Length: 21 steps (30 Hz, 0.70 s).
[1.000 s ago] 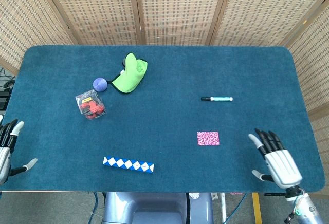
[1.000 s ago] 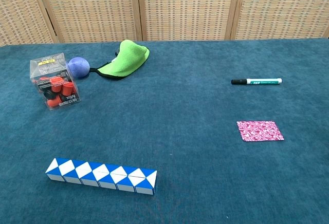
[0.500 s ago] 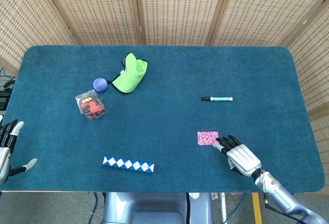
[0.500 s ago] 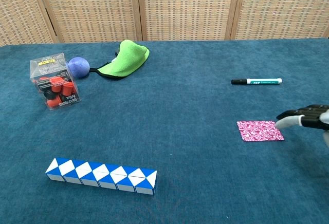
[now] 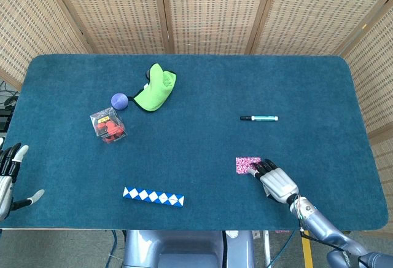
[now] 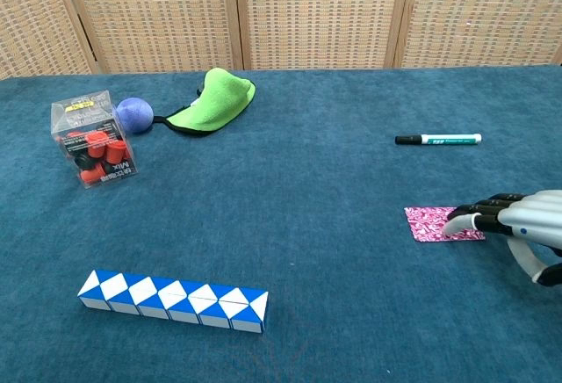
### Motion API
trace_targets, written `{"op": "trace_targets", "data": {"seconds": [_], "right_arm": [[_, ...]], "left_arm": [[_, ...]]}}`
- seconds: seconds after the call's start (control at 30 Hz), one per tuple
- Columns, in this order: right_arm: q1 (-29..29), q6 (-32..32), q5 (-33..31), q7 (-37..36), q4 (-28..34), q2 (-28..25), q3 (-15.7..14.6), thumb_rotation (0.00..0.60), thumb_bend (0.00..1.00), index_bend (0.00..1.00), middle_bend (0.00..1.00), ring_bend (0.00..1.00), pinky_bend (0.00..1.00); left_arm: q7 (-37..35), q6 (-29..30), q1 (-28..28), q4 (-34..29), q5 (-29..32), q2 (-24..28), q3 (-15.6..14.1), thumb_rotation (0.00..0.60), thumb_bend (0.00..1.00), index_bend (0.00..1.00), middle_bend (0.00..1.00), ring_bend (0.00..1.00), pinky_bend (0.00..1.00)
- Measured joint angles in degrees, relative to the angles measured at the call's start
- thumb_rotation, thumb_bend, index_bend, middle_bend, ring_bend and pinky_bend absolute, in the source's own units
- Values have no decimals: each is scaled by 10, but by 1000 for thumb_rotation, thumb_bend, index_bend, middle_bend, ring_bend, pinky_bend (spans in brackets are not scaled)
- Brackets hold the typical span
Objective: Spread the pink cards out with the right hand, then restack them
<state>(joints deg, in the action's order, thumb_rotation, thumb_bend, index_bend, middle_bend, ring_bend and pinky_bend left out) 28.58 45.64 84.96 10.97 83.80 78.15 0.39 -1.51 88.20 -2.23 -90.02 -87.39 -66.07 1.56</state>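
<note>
Right hand [image 5: 277, 182] now on the pink cards [image 5: 247, 165] — contact made, no spread yet.

Within the last second you brought it in from the table's near-right edge; its fingertips [image 6: 459, 222] now lie flat over the stack's right part, fingers extended, grasping nothing. Cards sit under and just ahead of the fingertips, apparently one neat pile. Next, I'd say: press and drag to fan. Left hand [image 5: 7, 179] idle, released, well apart.
</note>
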Motion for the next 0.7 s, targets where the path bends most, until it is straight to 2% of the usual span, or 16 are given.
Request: {"op": "trace_targets", "data": {"seconds": [0.7], "right_arm": [[46, -39, -169, 76, -63, 45, 44, 600, 1000, 101, 57, 0, 0]], "left_arm": [[-1, -1, 0, -2, 2, 1, 0, 600, 0, 0, 0, 0, 0]]}}
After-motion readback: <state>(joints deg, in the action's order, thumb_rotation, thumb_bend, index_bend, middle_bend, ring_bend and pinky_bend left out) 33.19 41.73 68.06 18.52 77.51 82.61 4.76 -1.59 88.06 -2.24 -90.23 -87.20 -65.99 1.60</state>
